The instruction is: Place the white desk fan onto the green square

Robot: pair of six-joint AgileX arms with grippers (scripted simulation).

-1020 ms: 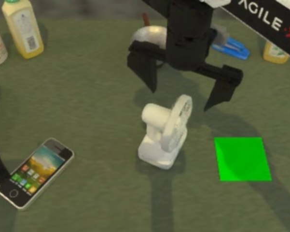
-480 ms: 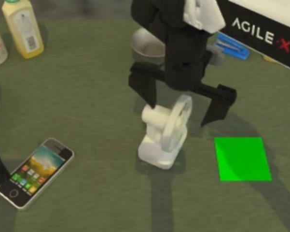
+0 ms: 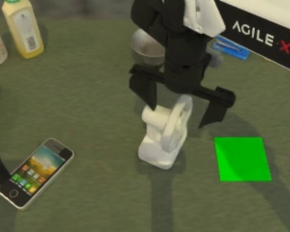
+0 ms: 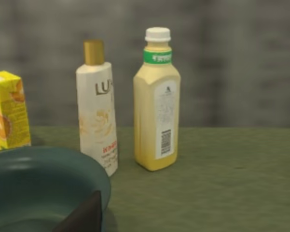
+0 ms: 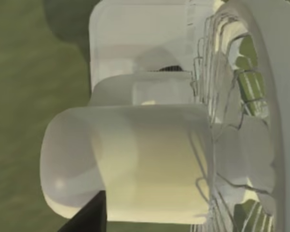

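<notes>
One light, hollow white desk fan [image 3: 164, 135] at frame centre, green square [image 3: 242, 158] apart at lower right. Right gripper [image 3: 181, 102] spread wide astride it, holding nothing — best pinched at stiff motor housing [image 5: 135, 164], not the fragile grille. Left arm parked.

smartphone [image 3: 35, 172], 2 bottles [image 4: 156, 99], bowl [image 4: 34, 186], carton [image 4: 7, 110]

Right end effector [image 3: 182, 102] low at table centre, fingers spread wide; left arm seemingly parked.
</notes>
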